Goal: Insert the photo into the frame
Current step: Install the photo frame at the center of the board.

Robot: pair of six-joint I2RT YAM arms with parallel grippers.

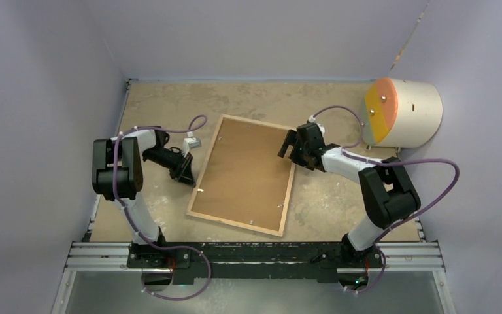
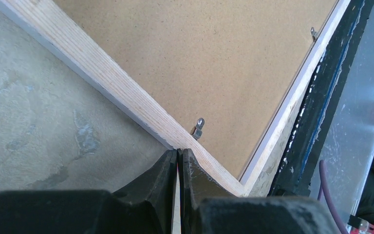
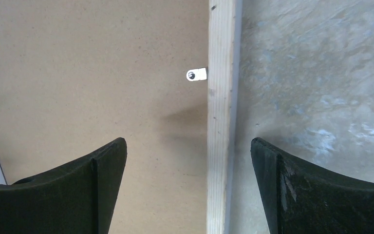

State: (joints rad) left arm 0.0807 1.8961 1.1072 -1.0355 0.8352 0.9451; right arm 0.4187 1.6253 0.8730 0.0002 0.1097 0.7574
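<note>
The frame (image 1: 240, 226) lies face down in the middle of the table, its light-wood back up, with the plain brown backing board (image 1: 248, 167) set in it. The photo is not in view. My left gripper (image 1: 188, 176) is shut, its tips at the outer edge of the frame's left rim (image 2: 126, 92); nothing shows between its fingers (image 2: 168, 168). My left gripper (image 2: 179, 152) sits beside a small metal tab (image 2: 198, 129). My right gripper (image 1: 287, 148) is open over the frame's upper right. In its wrist view my right gripper (image 3: 189, 141) straddles the rim (image 3: 221, 122) near another tab (image 3: 197, 75).
A white drum with an orange and yellow face (image 1: 402, 111) stands at the back right. A small white-grey camera sits on the left arm's wrist. Pale walls close in on three sides. A metal rail (image 1: 255, 252) runs along the near edge.
</note>
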